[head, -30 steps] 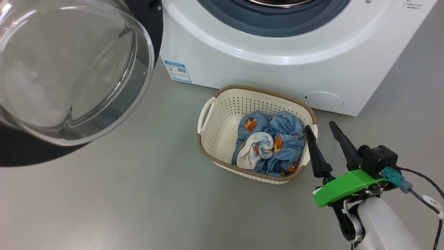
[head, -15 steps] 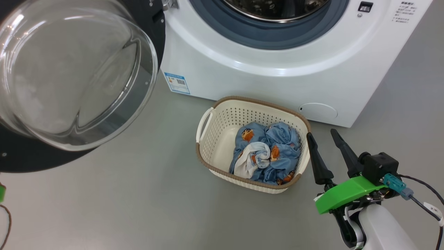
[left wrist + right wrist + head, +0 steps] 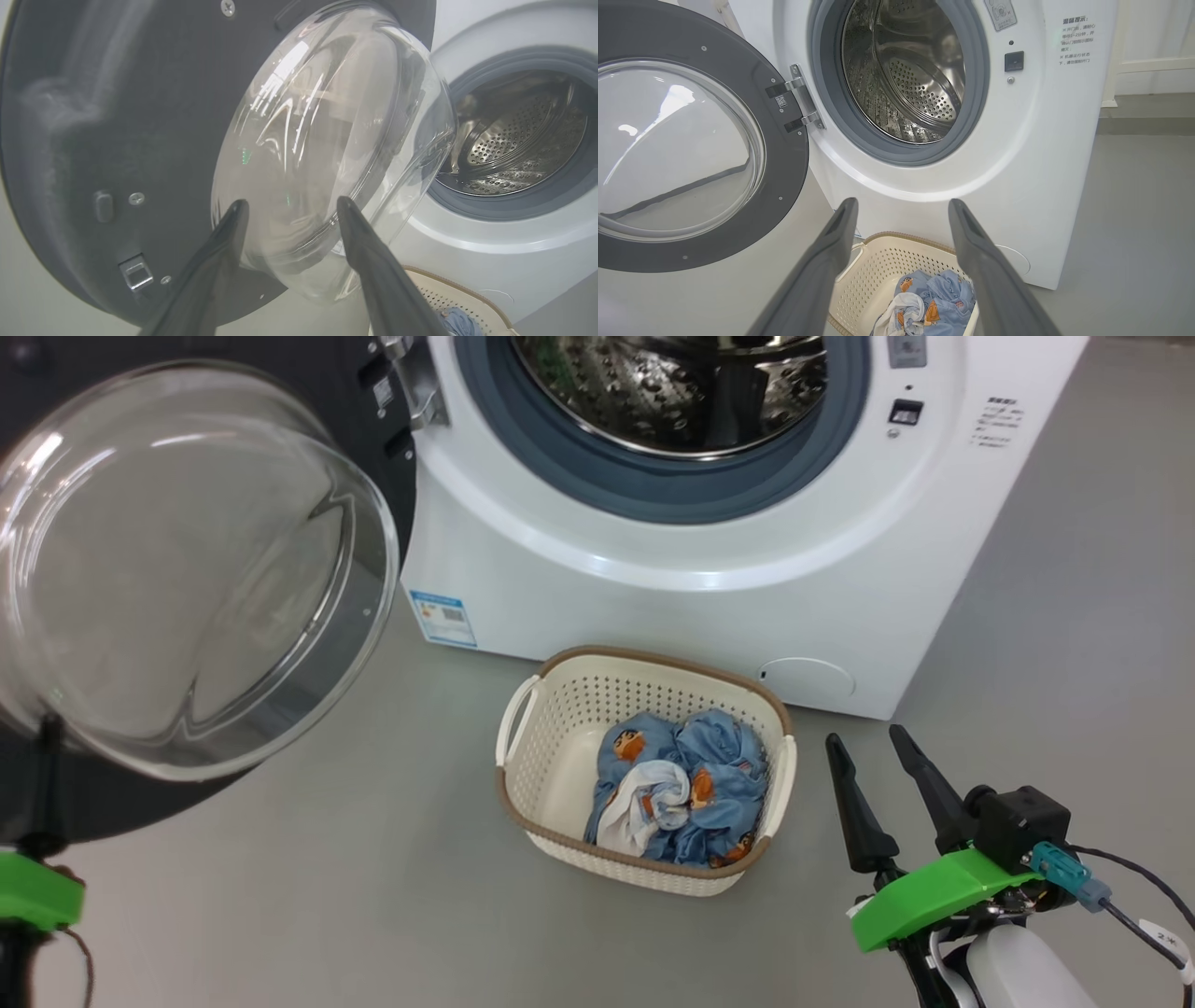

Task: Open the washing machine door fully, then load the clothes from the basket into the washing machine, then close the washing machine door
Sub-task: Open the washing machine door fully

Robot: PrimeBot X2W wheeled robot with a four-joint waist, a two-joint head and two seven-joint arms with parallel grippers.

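Right end effector point(image 3: 864, 735) (jaws apart) beside basket point(image 3: 558, 747).

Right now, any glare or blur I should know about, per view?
Head view: sharp, with white glare streaks on the washing machine door glass. Left wrist view: the door's dark ring is smeared at left, and the left gripper is soft. Right wrist view: the drum is crisp, the right gripper out of focus.

The left gripper point(image 3: 292, 202) has its two dark fingers spread apart, empty. Past their tips bulges the glass bowl point(image 3: 327, 130) of the open washing machine door point(image 3: 117, 140). Right of the fingers are the steel drum point(image 3: 514, 140) and, lower, the basket point(image 3: 460, 289) rim with a scrap of the blue clothes point(image 3: 455, 322).
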